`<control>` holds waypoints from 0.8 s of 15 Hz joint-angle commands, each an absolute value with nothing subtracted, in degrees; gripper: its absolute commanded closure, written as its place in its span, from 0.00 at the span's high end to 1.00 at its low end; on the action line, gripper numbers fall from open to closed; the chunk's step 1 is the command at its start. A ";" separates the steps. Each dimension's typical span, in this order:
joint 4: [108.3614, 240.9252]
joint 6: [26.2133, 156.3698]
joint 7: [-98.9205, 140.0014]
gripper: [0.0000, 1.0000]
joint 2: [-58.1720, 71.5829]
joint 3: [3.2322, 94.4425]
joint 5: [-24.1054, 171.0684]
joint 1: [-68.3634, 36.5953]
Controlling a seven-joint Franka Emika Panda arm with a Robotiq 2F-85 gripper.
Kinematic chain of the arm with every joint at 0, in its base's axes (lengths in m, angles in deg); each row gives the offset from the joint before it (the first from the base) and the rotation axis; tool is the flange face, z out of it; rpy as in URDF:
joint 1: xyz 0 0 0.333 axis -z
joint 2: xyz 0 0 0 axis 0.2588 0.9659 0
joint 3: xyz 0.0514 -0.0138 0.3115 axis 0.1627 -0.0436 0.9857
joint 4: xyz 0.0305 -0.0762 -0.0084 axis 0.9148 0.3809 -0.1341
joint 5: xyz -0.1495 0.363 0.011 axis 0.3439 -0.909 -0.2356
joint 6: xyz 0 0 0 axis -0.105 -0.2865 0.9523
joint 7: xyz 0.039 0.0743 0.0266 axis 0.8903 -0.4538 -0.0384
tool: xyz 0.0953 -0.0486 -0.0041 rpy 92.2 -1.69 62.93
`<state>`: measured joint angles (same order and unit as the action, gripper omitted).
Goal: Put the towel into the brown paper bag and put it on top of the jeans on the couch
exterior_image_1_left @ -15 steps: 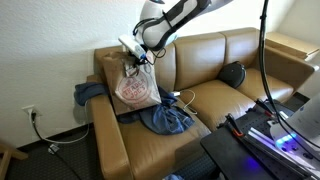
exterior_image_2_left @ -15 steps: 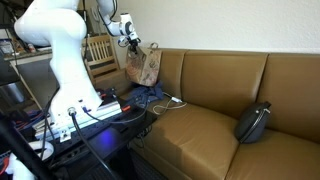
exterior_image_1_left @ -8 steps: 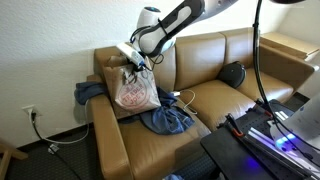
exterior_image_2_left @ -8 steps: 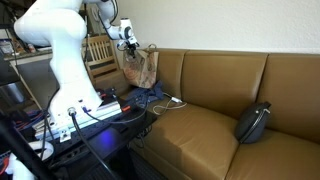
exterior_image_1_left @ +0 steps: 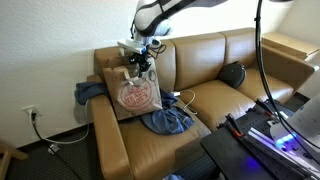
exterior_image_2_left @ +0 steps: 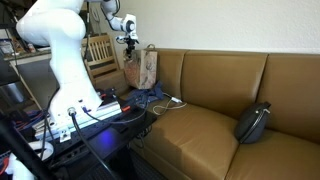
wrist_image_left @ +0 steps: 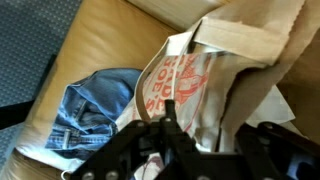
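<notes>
— Where's the bag (exterior_image_1_left: 138, 93)?
— Upright on the jeans (exterior_image_1_left: 168, 120), on the couch (exterior_image_1_left: 215, 100) seat next to the arm; its red print faces out; denim spills from under it.
— And the gripper (exterior_image_1_left: 141, 60)?
— Just over the bag's mouth, at the handles; the jaws are partly open; whether they are still spreading, I cannot tell.
— The towel?
— Something pale shows inside the bag; whether that's it, I cannot tell.
— Anything else?
— A dark zippered case (exterior_image_1_left: 232, 73), well apart.
</notes>
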<state>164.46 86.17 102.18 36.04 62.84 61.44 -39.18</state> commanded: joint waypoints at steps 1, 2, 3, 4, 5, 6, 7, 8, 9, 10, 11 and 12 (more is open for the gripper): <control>162.61 71.86 99.98 0.70 31.50 63.99 58.90 -36.71; 162.92 67.68 100.48 0.78 29.19 64.47 58.86 -35.81; 162.68 63.03 99.75 0.84 26.96 64.98 57.91 -34.77; 161.67 59.52 99.50 0.92 25.51 64.47 56.97 -34.71; 161.69 57.49 99.66 0.98 23.26 64.42 55.94 -34.13; 162.04 56.72 99.94 1.00 20.68 64.08 54.86 -33.57; 162.99 57.35 100.08 1.00 17.76 63.89 53.23 -32.74; 163.48 57.92 100.22 1.00 15.38 63.80 51.36 -31.89; 164.12 59.10 100.43 1.00 13.43 63.59 49.67 -31.13; 159.94 57.73 101.63 1.00 18.12 63.20 52.59 -33.30; 160.18 57.70 101.65 1.00 16.15 63.22 51.60 -32.50; 160.72 57.77 101.62 1.00 14.76 63.21 51.17 -31.94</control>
<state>161.12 58.03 101.59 14.56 63.50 51.22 -31.65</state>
